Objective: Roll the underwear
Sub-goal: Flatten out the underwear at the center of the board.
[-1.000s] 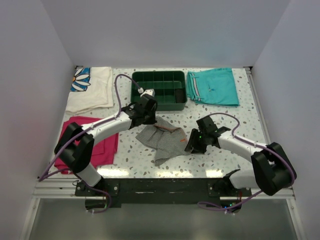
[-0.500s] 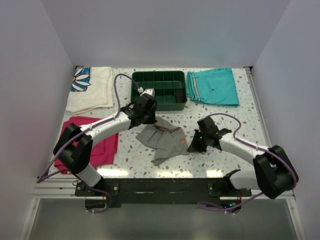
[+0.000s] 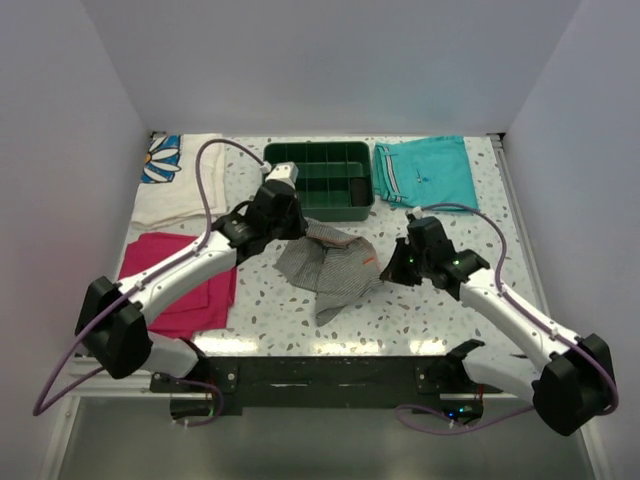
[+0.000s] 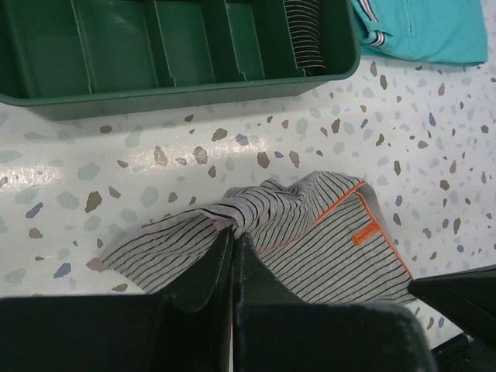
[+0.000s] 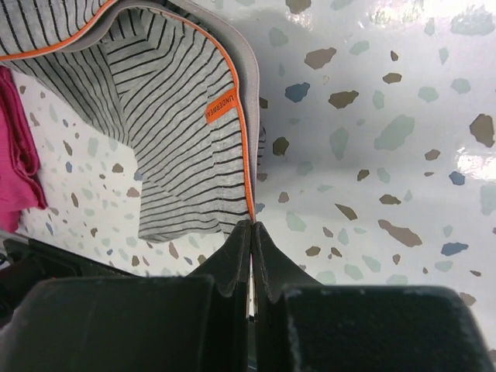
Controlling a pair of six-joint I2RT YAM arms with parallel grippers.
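Observation:
The underwear (image 3: 330,270), grey-and-white striped cloth with orange trim and an orange label, hangs bunched between my two grippers in the middle of the table. My left gripper (image 3: 298,230) pinches a fold at its far left corner; in the left wrist view the jaws (image 4: 234,234) are shut on the striped cloth (image 4: 318,232). At the garment's right side, my right gripper (image 3: 388,268) holds its edge. In the right wrist view that gripper (image 5: 252,226) is shut on the orange-trimmed hem of the underwear (image 5: 170,132), which spreads away to the left.
A green compartment tray (image 3: 318,205) stands just beyond the left gripper, with a dark striped item (image 4: 304,31) in one slot. Teal shorts (image 3: 425,172) lie at the back right. Magenta cloth (image 3: 185,285) and a floral white towel (image 3: 180,185) lie on the left.
The right gripper shut on the underwear's trimmed edge. Both arms then rose, lifting the underwear with them.

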